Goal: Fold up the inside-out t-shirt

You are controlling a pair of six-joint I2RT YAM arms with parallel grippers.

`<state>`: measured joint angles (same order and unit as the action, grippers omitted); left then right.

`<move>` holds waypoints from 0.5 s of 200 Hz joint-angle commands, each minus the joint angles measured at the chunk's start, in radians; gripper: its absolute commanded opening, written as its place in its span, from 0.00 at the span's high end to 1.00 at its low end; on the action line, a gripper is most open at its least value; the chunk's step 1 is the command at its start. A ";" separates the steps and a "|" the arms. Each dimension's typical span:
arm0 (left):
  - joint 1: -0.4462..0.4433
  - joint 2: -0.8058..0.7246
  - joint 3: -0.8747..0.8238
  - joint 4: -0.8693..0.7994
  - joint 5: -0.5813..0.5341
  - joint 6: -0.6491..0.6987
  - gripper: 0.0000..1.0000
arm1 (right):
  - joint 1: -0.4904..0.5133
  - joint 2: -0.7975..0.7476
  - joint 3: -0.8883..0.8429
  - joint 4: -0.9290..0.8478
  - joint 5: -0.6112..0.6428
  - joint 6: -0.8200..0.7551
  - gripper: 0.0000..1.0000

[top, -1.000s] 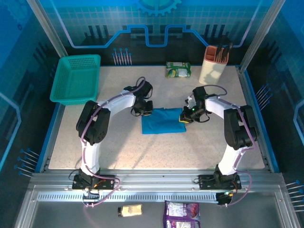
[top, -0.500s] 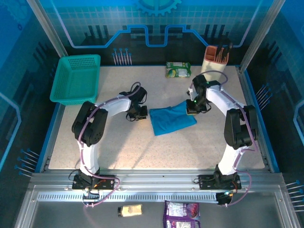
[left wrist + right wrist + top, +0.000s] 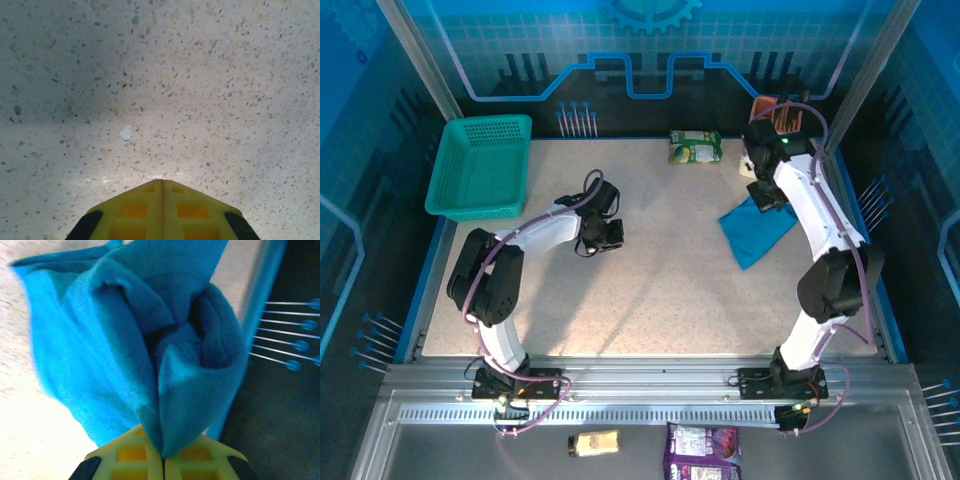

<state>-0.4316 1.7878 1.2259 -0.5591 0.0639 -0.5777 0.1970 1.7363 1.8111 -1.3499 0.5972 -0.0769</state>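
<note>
The right end effector (image 3: 163,456) pinches the blue t-shirt (image 3: 115,340); left end effector (image 3: 163,186) closed, empty, above table (image 3: 200,75).

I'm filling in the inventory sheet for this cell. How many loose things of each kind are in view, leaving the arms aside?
Snack packets: 3 (green packet, yellowish packet, purple packet)
Teal mesh basket: 1
Blue t-shirt: 1
Utensil holder: 1
Total: 6
</note>
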 commanded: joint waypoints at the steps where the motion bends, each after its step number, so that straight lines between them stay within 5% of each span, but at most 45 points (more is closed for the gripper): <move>1: 0.011 -0.047 -0.030 -0.015 0.004 -0.011 0.96 | 0.031 -0.054 0.032 -0.113 0.165 -0.012 1.00; 35: 0.026 -0.077 -0.074 -0.010 0.002 -0.023 0.96 | 0.243 -0.044 -0.027 -0.230 0.156 0.195 1.00; 71: 0.063 -0.113 -0.125 -0.010 -0.014 -0.025 0.96 | 0.558 0.222 0.000 -0.286 -0.076 0.546 1.00; 100: 0.137 -0.206 -0.193 -0.024 -0.036 -0.024 0.95 | 0.746 0.431 0.129 -0.103 -0.350 0.593 1.00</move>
<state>-0.3546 1.6775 1.0817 -0.5602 0.0608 -0.5961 0.8181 2.0415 1.8511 -1.5379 0.5053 0.3645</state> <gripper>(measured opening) 0.051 0.070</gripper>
